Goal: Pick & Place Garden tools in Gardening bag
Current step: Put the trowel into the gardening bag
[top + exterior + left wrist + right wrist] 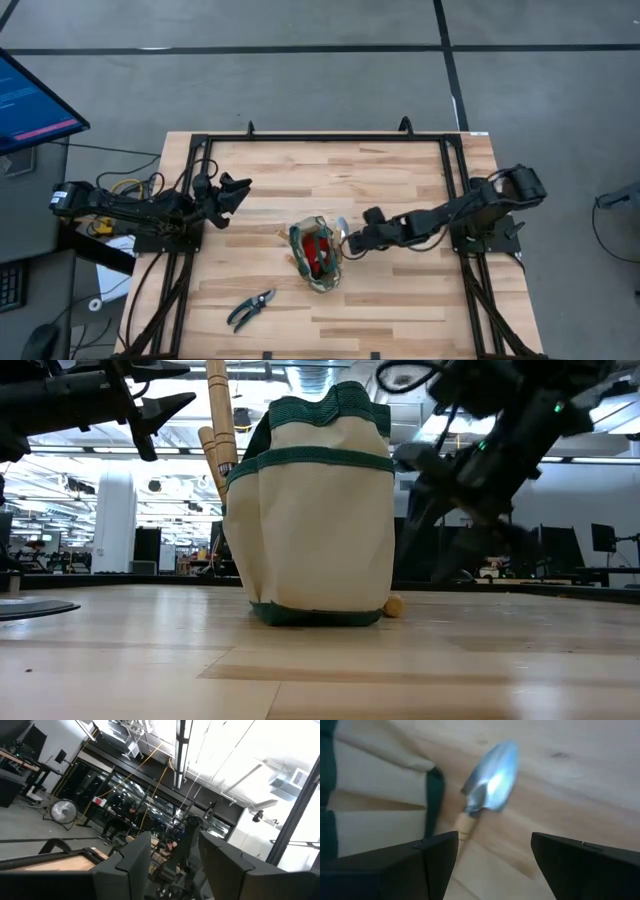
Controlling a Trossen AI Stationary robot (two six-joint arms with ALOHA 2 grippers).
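Note:
The gardening bag (317, 257) stands upright mid-table, tan with green edging, also in the low view (315, 510). Something red (320, 250) shows inside it, and wooden handles (218, 430) stick up at its side. A silver-headed trowel (492, 777) lies flat on the table beside the bag, its wooden handle (464, 827) pointing toward my right gripper (492, 865). That gripper (351, 242) is open and slants down just above the trowel, touching nothing. Dark-handled pruning shears (250, 310) lie near the front edge. My left gripper (235, 192) waits open at the left, raised.
A black frame (330, 138) runs along the table's far and side edges. The bag's wall (370, 795) stands close beside my right gripper's fingers. Bare wood lies to the right of the trowel and across the table's far half.

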